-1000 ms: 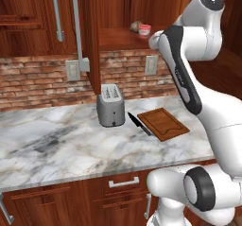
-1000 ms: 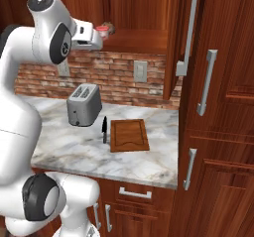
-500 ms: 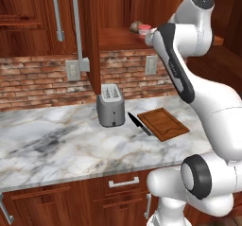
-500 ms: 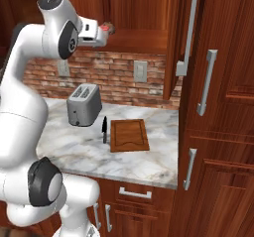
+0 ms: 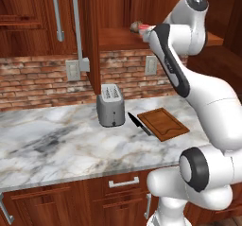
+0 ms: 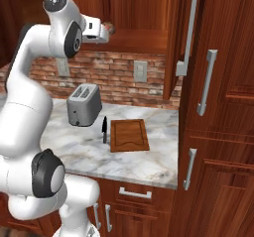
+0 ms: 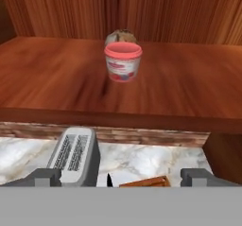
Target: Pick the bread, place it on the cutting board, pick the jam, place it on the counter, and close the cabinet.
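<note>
Bread (image 5: 137, 26) first: in the left base view it peeks out on the cabinet (image 5: 90, 40) shelf just beyond my tool (image 5: 147, 31), with the jam (image 5: 144, 30) touching or nearly so.

Right base view: my tool (image 6: 105, 30) sits at the shelf front, bread (image 6: 110, 28) just ahead; the board (image 6: 129, 135) lies bare on the bench (image 6: 149, 161) far below.

Hand view: fingers (image 7: 45, 177) spread wide. Jam (image 7: 123, 62) stands dead ahead, bread (image 7: 120, 36) hidden mostly behind it. I judge I should reach over or around the jar, not push through it.
</note>
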